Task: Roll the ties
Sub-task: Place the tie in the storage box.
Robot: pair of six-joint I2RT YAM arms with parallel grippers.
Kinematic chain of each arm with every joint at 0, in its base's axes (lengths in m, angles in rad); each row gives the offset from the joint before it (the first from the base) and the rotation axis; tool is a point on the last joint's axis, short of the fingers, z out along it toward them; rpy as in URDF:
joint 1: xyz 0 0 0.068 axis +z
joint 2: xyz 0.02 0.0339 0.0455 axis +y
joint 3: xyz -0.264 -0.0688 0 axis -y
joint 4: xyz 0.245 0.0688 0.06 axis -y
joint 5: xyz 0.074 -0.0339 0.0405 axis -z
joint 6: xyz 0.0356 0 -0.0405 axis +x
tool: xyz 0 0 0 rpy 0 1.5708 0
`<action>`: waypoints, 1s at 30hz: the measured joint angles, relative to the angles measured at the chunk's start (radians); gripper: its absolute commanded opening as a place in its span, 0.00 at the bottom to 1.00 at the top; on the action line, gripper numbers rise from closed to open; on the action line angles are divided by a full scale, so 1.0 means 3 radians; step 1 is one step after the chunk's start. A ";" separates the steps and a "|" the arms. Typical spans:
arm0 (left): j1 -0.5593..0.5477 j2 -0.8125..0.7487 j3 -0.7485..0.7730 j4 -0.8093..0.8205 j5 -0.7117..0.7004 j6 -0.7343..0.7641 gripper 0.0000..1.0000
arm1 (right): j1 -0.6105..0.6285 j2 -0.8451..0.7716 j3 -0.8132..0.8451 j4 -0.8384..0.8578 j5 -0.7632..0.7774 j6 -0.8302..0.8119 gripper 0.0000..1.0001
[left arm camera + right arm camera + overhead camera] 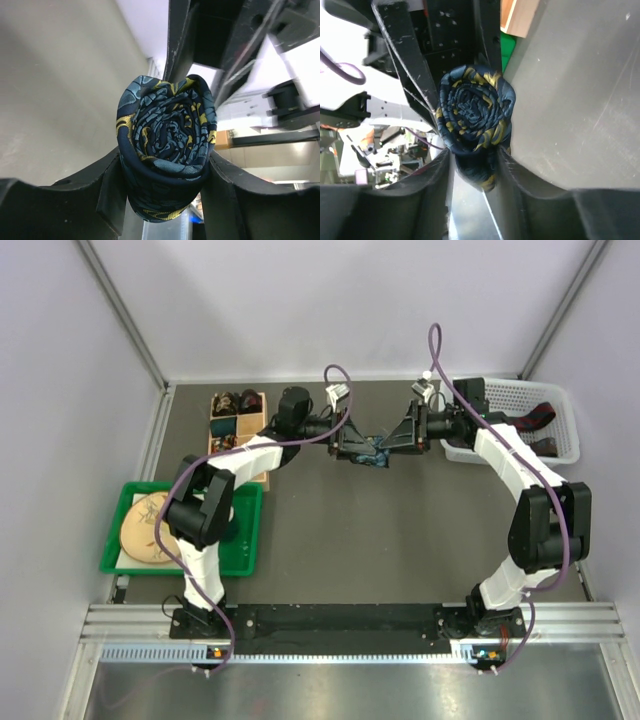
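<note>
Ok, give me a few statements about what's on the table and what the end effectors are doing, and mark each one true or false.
1. The blue and yellow tie is wound into a tight coil. True.
2. Only one end effector grips that coil. False: the left end effector and the right end effector both clamp it, from opposite sides.
3. The white basket sits at the far left of the table. False: it is at the far right.
4. A green tray lies beside the left arm. True.
5. The wooden box is empty. False: dark coils sit in its compartments.
</note>
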 measured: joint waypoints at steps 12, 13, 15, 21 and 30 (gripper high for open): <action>0.0526 -0.0070 0.1221 -0.3731 -0.0532 0.3426 0.00 | -0.0263 -0.0005 0.0487 -0.0921 0.0202 -0.0702 0.99; 0.0577 -0.0070 0.1294 -0.3904 -0.0587 0.3550 0.00 | -0.0276 -0.0005 0.0565 -0.1006 0.0249 -0.0781 0.99; 0.0710 -0.0070 0.1464 -0.4290 -0.0710 0.3780 0.00 | -0.0294 -0.0005 0.0692 -0.1143 0.0318 -0.0907 0.99; 0.1081 -0.0167 0.1540 -0.4826 -0.1088 0.3889 0.00 | -0.0299 0.0001 0.0802 -0.1408 0.0426 -0.1147 0.99; 0.1569 -0.0261 0.1367 -0.5114 -0.1439 0.3666 0.00 | -0.0299 0.0014 0.0782 -0.1584 0.0626 -0.1338 0.99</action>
